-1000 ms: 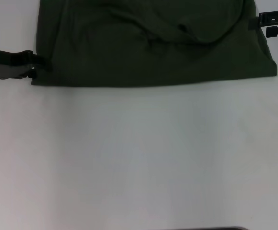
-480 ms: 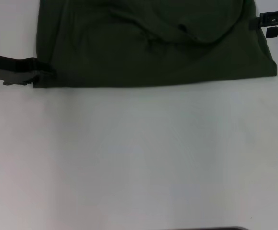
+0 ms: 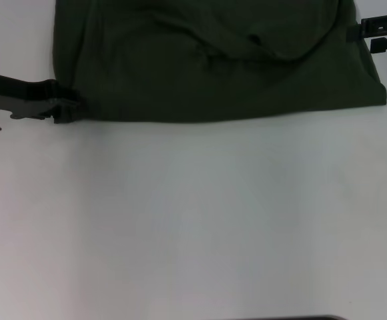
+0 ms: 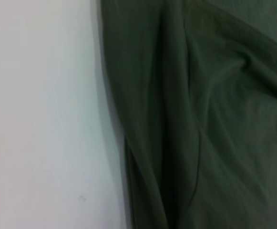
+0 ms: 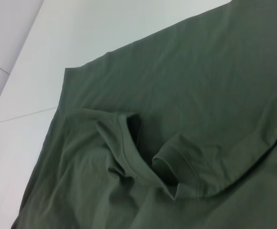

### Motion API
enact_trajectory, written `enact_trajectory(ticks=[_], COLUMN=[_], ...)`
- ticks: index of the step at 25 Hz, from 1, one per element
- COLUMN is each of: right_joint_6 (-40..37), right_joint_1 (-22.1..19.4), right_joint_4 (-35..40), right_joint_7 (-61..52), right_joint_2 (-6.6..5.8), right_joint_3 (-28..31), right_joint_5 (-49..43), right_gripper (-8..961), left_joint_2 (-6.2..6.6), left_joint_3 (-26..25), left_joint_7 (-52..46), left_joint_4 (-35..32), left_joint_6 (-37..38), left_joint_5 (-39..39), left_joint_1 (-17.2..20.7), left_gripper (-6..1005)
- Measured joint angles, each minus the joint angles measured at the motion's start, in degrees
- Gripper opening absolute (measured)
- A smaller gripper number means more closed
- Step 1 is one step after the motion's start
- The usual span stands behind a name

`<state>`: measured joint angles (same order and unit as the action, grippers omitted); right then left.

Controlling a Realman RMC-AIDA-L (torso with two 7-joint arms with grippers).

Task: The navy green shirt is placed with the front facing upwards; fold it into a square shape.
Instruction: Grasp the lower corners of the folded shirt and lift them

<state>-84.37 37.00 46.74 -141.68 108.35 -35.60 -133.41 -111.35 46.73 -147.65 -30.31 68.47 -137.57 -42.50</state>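
At the shirt's near-left corner, the left claw is part open at the hem; the right claw, grip state unclear, waits at its right edge. Next: lift and fold the corner over.

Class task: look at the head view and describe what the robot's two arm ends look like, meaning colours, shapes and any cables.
The left gripper is a slim black metal assembly with a pale grey underside part, joined to a white rounded wrist segment at the frame edge, where a thin dark wire loops below. The right gripper is a black, blocky bracket-like assembly with small light spots on it. No markings are readable on either.
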Motion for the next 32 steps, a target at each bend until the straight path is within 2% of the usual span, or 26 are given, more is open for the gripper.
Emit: enact_trajectory(ticks=[6,14,22,31,32], right_joint_6=[0.0,0.0,0.0,0.1,0.1], right_joint_1=[-0.1,-0.1,0.0,0.2,0.2], right_joint_4=[-0.5,-0.6,-0.6,-0.6,-0.6], right_joint_7=[0.1,0.1,0.2,0.2,0.1], right_joint_2=[-0.05,-0.17,-0.17,-0.09,-0.09], right_joint_3=[0.0,0.0,0.1,0.2,0.3], right_joint_5=[0.0,0.0,0.0,0.1,0.1], right_gripper=[834,834,834,834,834], left_joint_2=[0.11,-0.69,-0.91,-0.51,-0.52], left_joint_3=[-0.1,0.4,1.2,2.6,2.7], left_joint_7=[0.0,0.0,0.1,-0.1,-0.1], left_joint_4=[-0.5,-0.1,-0.2,-0.1,-0.1], left_joint_6=[1.2,0.5,0.4,1.0,1.0], left_joint_5=[0.1,-0.4,-0.5,-0.5,-0.5], left_joint_1=[-0.1,-1.1,-1.7,-2.5,-2.6], left_gripper=[550,551,515,475,433])
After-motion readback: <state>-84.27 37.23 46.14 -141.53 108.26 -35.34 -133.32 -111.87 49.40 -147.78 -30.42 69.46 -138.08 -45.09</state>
